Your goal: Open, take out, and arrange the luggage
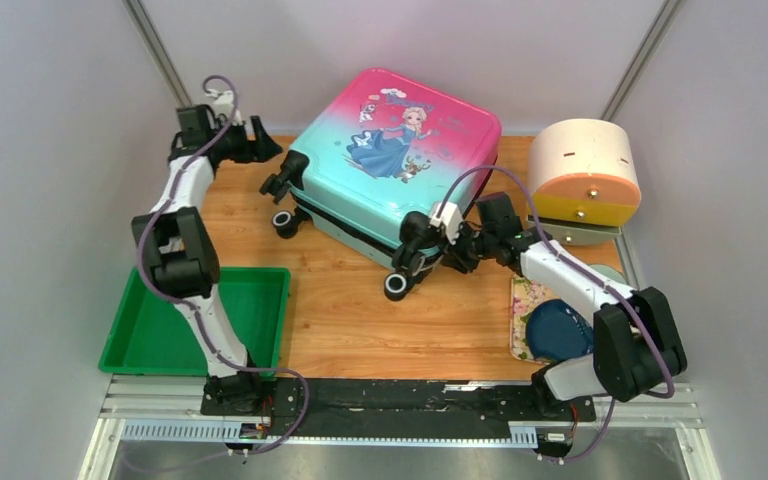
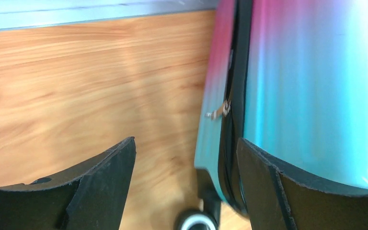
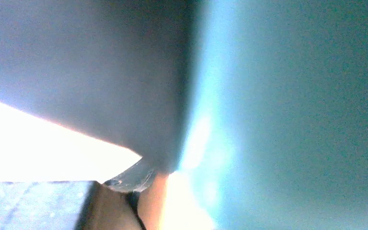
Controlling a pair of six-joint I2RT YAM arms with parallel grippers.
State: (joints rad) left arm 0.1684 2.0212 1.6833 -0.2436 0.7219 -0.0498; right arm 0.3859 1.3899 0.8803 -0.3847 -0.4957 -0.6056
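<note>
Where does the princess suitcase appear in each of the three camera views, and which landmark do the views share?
Top external: the luggage lies at the centre rear of the wooden table, wheels toward the left.
Left wrist: its pink-to-teal shell fills the right side, beyond the open left gripper.
Right wrist: only a blurred teal surface on the right, probably the shell.
Shared landmark: the teal shell beside the wooden tabletop.

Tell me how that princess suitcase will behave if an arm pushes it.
The luggage lies flat on the table, so it would probably slide rather than roll on its wheels. Its glossy shell looks stiff and likely slippery for fingers. Broad and low, it seems unlikely to tip.
</note>
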